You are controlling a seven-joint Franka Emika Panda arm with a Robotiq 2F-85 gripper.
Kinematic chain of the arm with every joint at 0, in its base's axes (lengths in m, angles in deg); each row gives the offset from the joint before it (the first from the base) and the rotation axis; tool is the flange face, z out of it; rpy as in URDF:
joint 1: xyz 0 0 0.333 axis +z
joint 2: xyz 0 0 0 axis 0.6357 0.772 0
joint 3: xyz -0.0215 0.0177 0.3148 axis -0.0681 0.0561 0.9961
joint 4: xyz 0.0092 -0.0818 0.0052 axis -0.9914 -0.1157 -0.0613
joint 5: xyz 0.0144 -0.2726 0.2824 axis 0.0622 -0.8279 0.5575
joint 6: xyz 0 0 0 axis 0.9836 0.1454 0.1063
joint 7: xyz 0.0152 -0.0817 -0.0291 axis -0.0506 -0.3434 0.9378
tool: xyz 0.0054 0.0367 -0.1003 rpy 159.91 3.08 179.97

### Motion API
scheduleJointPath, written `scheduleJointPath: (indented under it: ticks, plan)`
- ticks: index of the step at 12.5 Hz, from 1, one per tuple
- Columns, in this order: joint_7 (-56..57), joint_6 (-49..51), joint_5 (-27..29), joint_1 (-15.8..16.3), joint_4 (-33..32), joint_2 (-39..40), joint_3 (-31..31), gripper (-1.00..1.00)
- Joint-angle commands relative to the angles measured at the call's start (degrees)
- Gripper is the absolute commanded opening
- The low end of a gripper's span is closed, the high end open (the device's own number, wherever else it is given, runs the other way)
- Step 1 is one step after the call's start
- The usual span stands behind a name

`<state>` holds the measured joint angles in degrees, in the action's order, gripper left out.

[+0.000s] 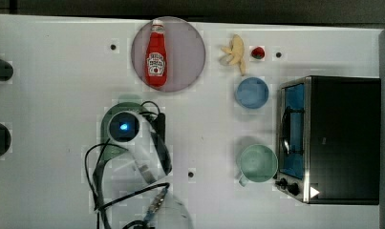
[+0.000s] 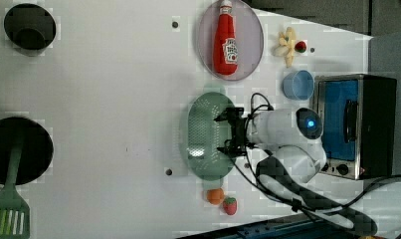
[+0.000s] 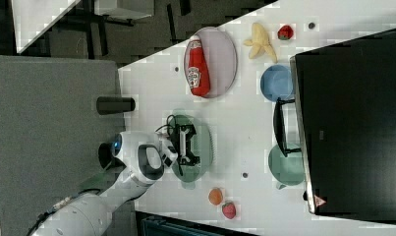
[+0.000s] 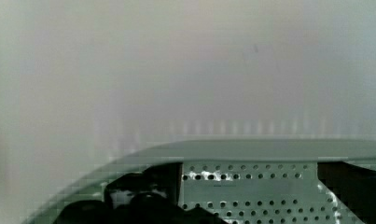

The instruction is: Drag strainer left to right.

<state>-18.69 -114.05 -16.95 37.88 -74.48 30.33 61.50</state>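
The strainer [image 2: 203, 124] is a pale mint-green oval colander full of small holes, lying on the white table left of centre in the top view, where the arm covers most of the strainer [image 1: 128, 101]. My gripper [image 2: 224, 134] hangs over the strainer, by the rim on the left view's right, open with the black fingers spread wide and nothing between them. In the right view the gripper [image 3: 188, 144] sits above the strainer [image 3: 206, 147]. In the wrist view the perforated strainer wall [image 4: 251, 186] shows between the dark fingers [image 4: 129, 196].
A mint-green mug [image 1: 259, 163] and a blue bowl [image 1: 251, 92] stand towards the top view's right, in front of a toaster oven [image 1: 338, 138]. A ketchup bottle [image 1: 156, 53] lies on a plate [image 1: 190, 43]. A toy orange [image 2: 215, 195] and strawberry [image 2: 230, 205] lie near the strainer.
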Motion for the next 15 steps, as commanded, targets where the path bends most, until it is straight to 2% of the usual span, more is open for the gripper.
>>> scheduleJointPath:
  ticks: [1, 7, 11, 15]
  plan:
    - [6.3, -0.8, 0.6, -5.3, 0.1, -1.3, -1.1, 1.0]
    - [13.6, -1.5, 0.6, -8.9, -0.6, -2.1, -6.0, 1.0]
    - [15.6, -2.7, 0.6, -10.1, -0.6, -2.1, -9.2, 1.0]
    - [23.8, -3.2, 0.6, -11.2, -0.6, -2.1, -12.3, 1.0]
